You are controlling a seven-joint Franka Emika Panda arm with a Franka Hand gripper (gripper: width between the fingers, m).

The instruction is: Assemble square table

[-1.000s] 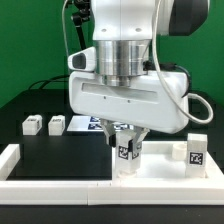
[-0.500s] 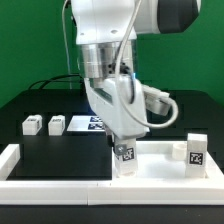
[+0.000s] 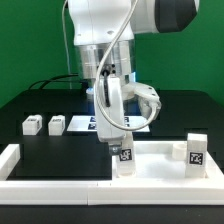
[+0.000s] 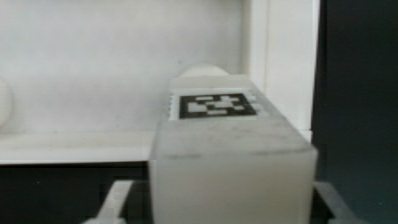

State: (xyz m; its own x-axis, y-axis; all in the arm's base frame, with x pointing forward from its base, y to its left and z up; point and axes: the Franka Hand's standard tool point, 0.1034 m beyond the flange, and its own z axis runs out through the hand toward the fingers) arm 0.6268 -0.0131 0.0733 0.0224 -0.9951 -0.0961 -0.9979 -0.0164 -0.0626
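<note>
gripper (image 3: 123,147) closed on a leg (image 3: 125,160), upright | leg stood at the table top (image 3: 158,160) corner toward the exterior view's left | second leg (image 3: 195,150) upright at its opposite end | third leg (image 3: 31,125) and fourth leg (image 3: 57,125) well apart from the table top

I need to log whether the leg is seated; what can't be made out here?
Socket under the held leg: hidden by the leg itself in both views, so seating is unclear.
Fingers of the gripper: blurred and cut off at the wrist view's edge.
The marker board: partly behind the arm in the exterior view.
Corners of the tabletop: outside the wrist view.
</note>
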